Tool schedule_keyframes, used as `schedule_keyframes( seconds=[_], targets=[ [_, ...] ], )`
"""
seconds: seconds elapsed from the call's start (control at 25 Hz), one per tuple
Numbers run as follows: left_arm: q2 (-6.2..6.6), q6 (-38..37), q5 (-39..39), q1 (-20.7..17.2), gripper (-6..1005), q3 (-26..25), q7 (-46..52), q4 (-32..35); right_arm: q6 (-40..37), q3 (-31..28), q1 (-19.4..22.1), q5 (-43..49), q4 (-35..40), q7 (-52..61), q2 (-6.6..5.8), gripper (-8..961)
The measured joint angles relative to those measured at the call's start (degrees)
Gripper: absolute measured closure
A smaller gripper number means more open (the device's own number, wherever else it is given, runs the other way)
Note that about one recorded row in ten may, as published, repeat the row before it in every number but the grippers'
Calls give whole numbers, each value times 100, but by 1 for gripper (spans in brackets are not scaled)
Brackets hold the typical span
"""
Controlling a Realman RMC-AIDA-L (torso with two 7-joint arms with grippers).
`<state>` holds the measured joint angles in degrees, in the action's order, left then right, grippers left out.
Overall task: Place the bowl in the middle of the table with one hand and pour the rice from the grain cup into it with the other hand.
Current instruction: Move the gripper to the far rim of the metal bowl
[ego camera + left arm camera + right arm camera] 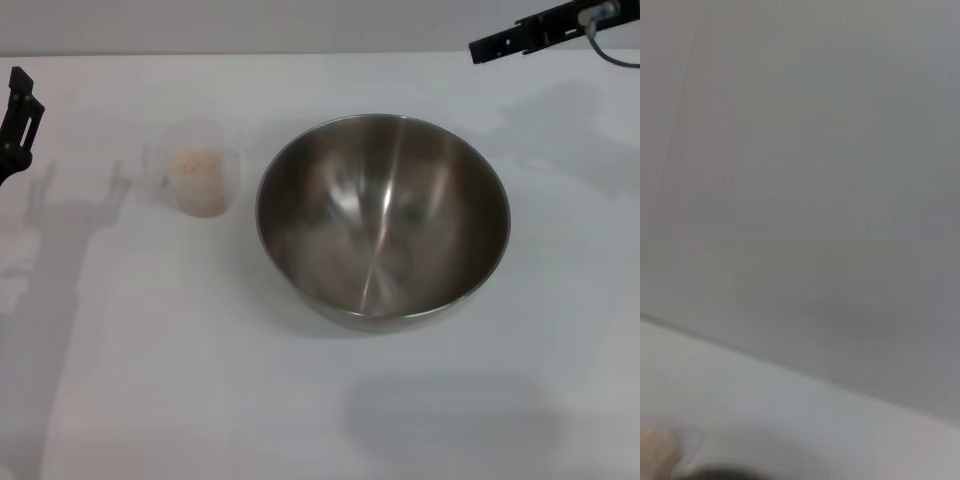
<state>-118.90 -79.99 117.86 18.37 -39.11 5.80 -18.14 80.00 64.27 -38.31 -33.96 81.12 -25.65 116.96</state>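
Observation:
The large shiny steel bowl (383, 220) stands upright and empty on the white table (180, 360), a little right of the middle. The clear grain cup (197, 168) stands upright to the bowl's left, about half full of pale rice (198, 175). My left gripper (18, 115) is at the far left edge of the head view, apart from the cup. My right gripper (495, 44) is at the top right, high above the table and beyond the bowl. Neither holds anything. The left wrist view shows only a plain grey surface.
The right wrist view shows the table's far edge (805, 375) against a grey wall, with a blurred dark rim at the frame's lower edge. Arm shadows lie on the table at the left and top right.

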Motion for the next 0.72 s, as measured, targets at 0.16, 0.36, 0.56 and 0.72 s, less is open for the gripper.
schedule_keyframes(
  seconds=[0.16,0.36,0.56,0.72],
  targets=[
    [-1,-1,-1,0,198,0,0,-5,662,-205,-493,18,-811,-182,-255,152],
    [-1,-1,-1,0,200,13,0,6,861,-238,-823,8,-1624,-473,-386,153],
    [-1,0,-1,0,203,16,0,0,784,-242,-1002,29,-2121,-700,-396,153],
    [-2,-3,-1,-5,205,22,0,-5,649,-236,-1087,40,-2462,-833,-397,152]
  ],
)
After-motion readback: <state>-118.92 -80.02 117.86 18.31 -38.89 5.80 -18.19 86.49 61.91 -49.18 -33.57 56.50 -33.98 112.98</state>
